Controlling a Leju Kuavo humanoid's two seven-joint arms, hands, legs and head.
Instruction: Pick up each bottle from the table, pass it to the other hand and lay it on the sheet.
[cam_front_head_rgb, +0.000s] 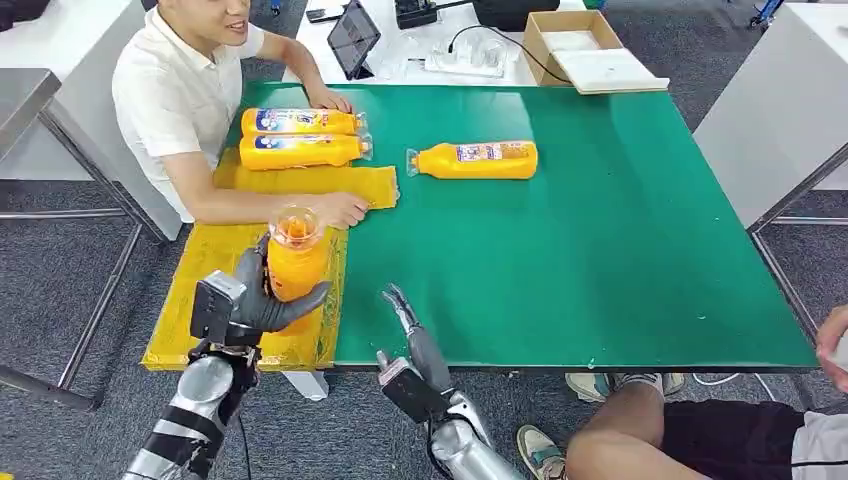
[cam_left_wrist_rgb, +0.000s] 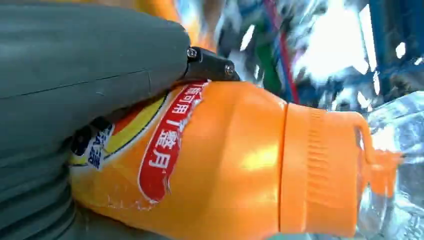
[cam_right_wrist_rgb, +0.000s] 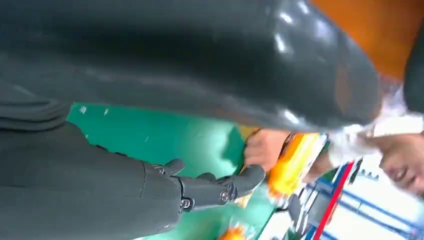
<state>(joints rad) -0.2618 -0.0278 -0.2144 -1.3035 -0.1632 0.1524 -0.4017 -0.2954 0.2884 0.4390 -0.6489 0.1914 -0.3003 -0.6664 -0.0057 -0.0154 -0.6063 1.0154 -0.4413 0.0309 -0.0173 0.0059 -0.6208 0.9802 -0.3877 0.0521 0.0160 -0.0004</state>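
We log one orange bottle (cam_front_head_rgb: 296, 262) gripped upright in our left hand (cam_front_head_rgb: 262, 300) over the yellow sheet (cam_front_head_rgb: 215, 300) for laying down, our right hand (cam_front_head_rgb: 405, 318) empty, fingers apart.

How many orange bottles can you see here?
4: two bottles lying side by side on the yellow sheet, one bottle on the green table, one bottle in the left hand.

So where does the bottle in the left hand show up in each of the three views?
Head view: the held bottle stands upright in the left hand, above the yellow sheet.
Left wrist view: the same bottle lies across the picture, label and ribbed neck close up.
Right wrist view: I cannot pick it out with confidence.
Shared landmark: the green table.
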